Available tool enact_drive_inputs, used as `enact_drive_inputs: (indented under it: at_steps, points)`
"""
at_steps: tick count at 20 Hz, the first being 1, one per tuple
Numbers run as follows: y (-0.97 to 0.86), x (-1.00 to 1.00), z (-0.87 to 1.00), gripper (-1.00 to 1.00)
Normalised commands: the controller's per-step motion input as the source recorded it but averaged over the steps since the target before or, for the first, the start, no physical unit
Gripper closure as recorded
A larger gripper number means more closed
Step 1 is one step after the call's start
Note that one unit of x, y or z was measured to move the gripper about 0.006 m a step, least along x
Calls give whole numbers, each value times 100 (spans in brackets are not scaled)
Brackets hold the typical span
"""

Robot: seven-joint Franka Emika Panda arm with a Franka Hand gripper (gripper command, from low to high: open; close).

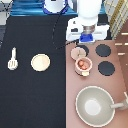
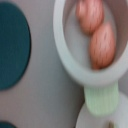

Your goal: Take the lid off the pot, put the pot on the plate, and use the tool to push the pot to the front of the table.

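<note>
Gripper [image 1: 86, 42] hovers over the stove [image 1: 120, 75]. The lid [image 1: 77, 52] is right beneath it, against the open pot [image 1: 83, 65]. Grip open or closed: cannot tell. Plate [image 1: 40, 62] and tool [image 1: 12, 58] sit well away on the table [image 1: 35, 100]. Best to lay the lid flat, clear of the pot.

A white robot arm reaches down from the exterior view's top, right of centre. Its gripper [image 1: 88, 41] hangs below a blue block on the hand, pointing toward the exterior view's bottom, held over the stove area.
</note>
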Motion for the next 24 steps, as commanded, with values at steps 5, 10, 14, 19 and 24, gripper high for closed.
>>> enact_drive_inputs:
  at_steps: [5,10,14,19,24]
  points:
    - [-13,92,65,-100]
    - [-50,78,3,-100]
    - [-56,67,-37,-100]
    - [-36,53,-48,-100]
    - [-13,44,-50,-100]
